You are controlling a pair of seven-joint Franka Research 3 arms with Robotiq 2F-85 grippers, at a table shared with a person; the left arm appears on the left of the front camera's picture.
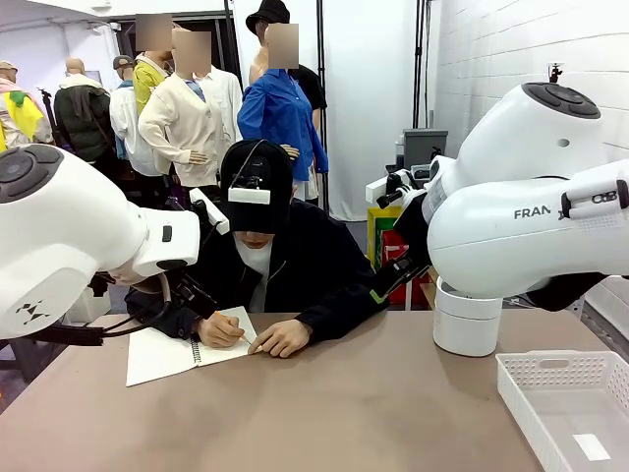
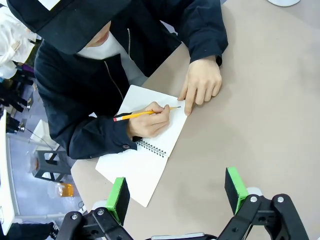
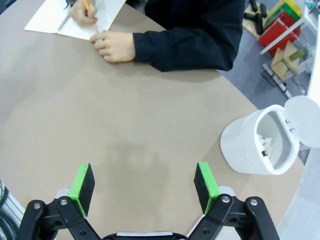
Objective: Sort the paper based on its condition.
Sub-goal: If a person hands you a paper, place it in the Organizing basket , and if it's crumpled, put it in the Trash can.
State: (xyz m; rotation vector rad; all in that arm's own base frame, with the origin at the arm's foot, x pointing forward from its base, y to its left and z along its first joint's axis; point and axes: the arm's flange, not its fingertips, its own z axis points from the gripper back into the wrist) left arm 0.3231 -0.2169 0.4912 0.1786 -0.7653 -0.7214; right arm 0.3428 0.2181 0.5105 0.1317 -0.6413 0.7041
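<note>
I cannot tell whether the paper is in view as loose wads. Something small and pale lies inside the open white bin (image 3: 240,145); I cannot tell what it is. My left gripper (image 2: 177,189) hangs open above the table, just short of a white spiral notebook (image 2: 145,170), with nothing between its green pads. A person's hand (image 2: 150,122) writes in that notebook with a yellow pencil (image 2: 145,114). My right gripper (image 3: 144,185) is also open and empty over bare brown table, the bin to its right.
The person leans over the notebook (image 1: 162,356) at the far side, both hands on it. The white bin (image 1: 467,320) stands at the back right. A white perforated basket (image 1: 570,403) sits at the front right corner. Both white arms (image 1: 531,216) hang high.
</note>
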